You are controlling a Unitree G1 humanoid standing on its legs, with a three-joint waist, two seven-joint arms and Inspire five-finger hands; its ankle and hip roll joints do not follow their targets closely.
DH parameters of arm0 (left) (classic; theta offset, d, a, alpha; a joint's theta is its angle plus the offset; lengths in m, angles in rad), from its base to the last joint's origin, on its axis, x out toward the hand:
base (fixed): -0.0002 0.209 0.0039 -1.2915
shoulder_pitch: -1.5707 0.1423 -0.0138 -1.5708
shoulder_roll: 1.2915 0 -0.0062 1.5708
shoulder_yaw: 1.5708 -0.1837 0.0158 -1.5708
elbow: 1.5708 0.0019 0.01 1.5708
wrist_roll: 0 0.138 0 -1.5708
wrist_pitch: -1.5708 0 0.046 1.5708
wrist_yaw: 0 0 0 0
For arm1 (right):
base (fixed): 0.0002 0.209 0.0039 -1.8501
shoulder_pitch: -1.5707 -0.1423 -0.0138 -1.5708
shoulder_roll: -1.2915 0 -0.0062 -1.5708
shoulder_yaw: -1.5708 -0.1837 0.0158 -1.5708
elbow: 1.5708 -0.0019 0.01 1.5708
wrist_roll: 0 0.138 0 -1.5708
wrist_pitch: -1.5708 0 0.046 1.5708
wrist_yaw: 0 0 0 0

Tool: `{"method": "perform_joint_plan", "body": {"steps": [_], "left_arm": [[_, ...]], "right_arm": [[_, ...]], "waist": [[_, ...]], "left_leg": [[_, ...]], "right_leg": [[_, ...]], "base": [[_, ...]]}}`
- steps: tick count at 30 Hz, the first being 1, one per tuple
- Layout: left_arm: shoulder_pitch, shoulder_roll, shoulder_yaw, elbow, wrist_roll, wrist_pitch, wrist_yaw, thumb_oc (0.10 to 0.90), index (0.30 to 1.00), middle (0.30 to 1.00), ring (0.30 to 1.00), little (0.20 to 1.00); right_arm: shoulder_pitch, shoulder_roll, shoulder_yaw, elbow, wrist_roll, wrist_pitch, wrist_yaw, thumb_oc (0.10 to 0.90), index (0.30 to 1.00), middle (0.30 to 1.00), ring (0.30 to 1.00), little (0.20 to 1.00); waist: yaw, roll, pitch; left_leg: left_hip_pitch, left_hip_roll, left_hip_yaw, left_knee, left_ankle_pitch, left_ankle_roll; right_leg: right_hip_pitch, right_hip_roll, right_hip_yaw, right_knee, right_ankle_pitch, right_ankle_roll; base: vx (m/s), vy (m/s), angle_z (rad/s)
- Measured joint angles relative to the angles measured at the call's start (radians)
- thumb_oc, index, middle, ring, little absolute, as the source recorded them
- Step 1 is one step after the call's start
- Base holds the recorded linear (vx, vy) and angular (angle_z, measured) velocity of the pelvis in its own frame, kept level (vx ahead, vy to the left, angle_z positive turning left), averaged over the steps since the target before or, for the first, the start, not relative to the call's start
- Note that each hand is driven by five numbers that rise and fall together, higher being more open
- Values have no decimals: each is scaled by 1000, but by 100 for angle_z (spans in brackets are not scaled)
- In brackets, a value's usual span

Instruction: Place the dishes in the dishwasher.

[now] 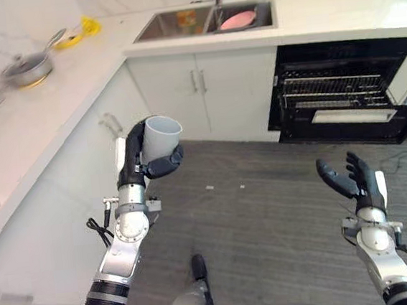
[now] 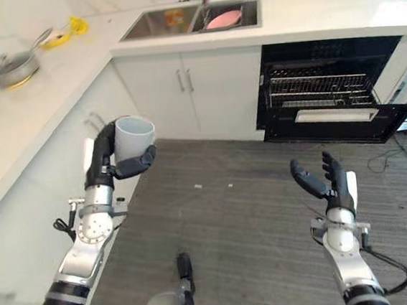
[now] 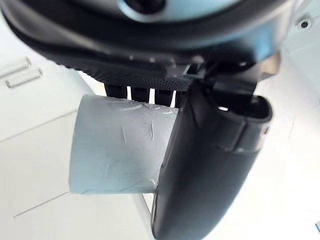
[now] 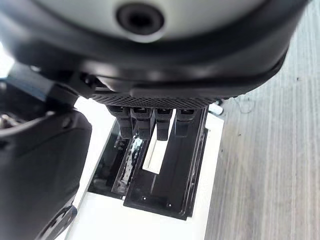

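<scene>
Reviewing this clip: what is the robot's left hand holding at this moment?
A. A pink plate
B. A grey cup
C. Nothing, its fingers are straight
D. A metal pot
B: the left hand has its fingers and thumb curled round an upright grey cup, held up in front of the white cabinets; the left wrist view shows the same cup pinned between fingers and thumb.
</scene>
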Motion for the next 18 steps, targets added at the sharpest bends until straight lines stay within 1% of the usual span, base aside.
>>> {"method": "perform_joint_plan", "body": {"steps": [1,2,3,4,5,6,7,8,9,10,11,12,13,14,15,16,17,18], "left_arm": [[47,26,33,8,13,9,1,400,300,300,300,300],[47,26,33,8,13,9,1,400,300,300,300,300],[92,-5,84,10,15,34,11,400,300,300,300,300],[93,-6,83,16,14,40,20,400,300,300,300,300],[79,-9,66,10,15,37,21,400,300,300,300,300],[61,5,49,9,16,33,20,400,300,300,300,300],[33,21,32,10,17,36,6,400,300,300,300,300],[4,31,10,13,17,36,5,400,300,300,300,300],[-37,34,-9,22,18,37,-1,400,300,300,300,300],[-79,34,-36,34,18,37,-4,400,300,300,300,300],[-110,28,-51,36,18,38,-7,400,300,300,300,300],[-133,21,-58,31,19,37,-4,400,300,300,300,300],[-150,19,-57,29,23,36,1,400,300,300,300,300],[-147,25,-57,30,29,37,1,400,300,300,300,300],[-148,24,-58,38,31,37,-6,400,300,300,300,300],[-154,43,-58,48,31,31,-15,400,300,300,300,300],[-166,63,-73,23,33,29,-26,400,300,300,300,300],[-118,42,-54,-30,34,24,-16,400,300,300,300,300]], "right_arm": [[-34,0,26,-22,-36,8,22,800,900,900,900,900],[-34,0,26,-22,-36,8,22,800,900,900,900,900],[26,26,-7,-180,-63,4,33,800,900,900,900,900],[89,58,-38,-252,-72,-27,31,800,900,900,900,900],[114,67,-66,-284,-77,-28,35,800,900,900,900,900],[129,70,-85,-320,-81,-30,45,800,900,900,900,900],[137,96,-116,-344,-98,-45,53,800,900,900,900,900],[136,112,-129,-366,-97,-50,53,800,900,900,900,900],[131,112,-129,-385,-98,-47,60,800,900,900,900,900],[133,107,-129,-407,-98,-46,77,800,900,900,900,900],[130,104,-126,-427,-99,-46,92,800,900,900,900,900],[116,101,-111,-443,-99,-46,98,800,900,900,900,900],[91,102,-92,-447,-97,-46,105,800,900,900,900,900],[54,102,-58,-436,-96,-43,116,800,900,900,900,900],[41,106,-34,-422,-95,-44,115,800,900,900,900,900],[23,152,0,-379,-92,-46,118,800,900,900,900,900],[27,175,-11,-359,-92,-50,118,800,900,900,900,900],[23,143,-12,-363,-89,-48,119,800,900,900,900,900]], "waist": [[86,-24,3],[86,-24,3],[83,-37,11],[63,-79,13],[42,-109,11],[27,-118,14],[23,-129,15],[9,-133,12],[0,-119,22],[-6,-92,40],[-19,-59,66],[-26,-19,96],[-28,10,121],[-20,43,140],[-18,43,147],[-30,-109,162],[-49,-163,141],[-38,-108,111]], "left_leg": [[79,-26,-161,7,29,3],[79,-26,-161,7,29,3],[140,-26,-67,18,141,93],[170,-60,-11,49,230,82],[181,-71,25,79,169,109],[176,-81,55,109,139,139],[176,-90,56,113,140,152],[178,-92,64,113,132,162],[187,-92,67,110,132,162],[206,-89,65,108,129,157],[228,-79,69,108,122,158],[254,-62,81,110,105,164],[280,-42,130,103,90,164],[323,-35,204,73,86,135],[339,-39,216,98,54,4],[225,-148,203,317,64,-125],[135,-128,217,433,-19,110],[149,23,151,289,3,115]], "right_leg": [[-6,-32,146,49,-41,52],[-6,-32,146,49,-41,52],[4,-48,181,123,-24,137],[38,-72,167,158,7,185],[24,-79,162,202,44,200],[10,-73,151,260,74,217],[-53,-73,138,363,57,248],[-112,-56,136,455,43,248],[-186,-23,133,561,32,246],[-248,13,130,659,19,241],[-313,60,125,759,20,245],[-409,108,94,868,19,244],[-510,109,-6,926,11,231],[-597,79,-175,887,5,196],[-621,72,-226,802,17,119],[-611,-53,-219,573,110,22],[-607,-112,-193,411,198,73],[-629,-58,-245,381,209,137]], "base": [[228,128,-312],[251,194,-278],[303,284,-86],[383,361,-97],[349,332,-10],[235,220,-17],[233,198,-18],[204,177,-33],[187,212,-32],[173,329,-27],[140,363,-34],[200,311,-53],[213,178,-102],[156,88,-109],[165,60,-85],[128,20,3],[153,17,3],[183,-42,-67]]}}
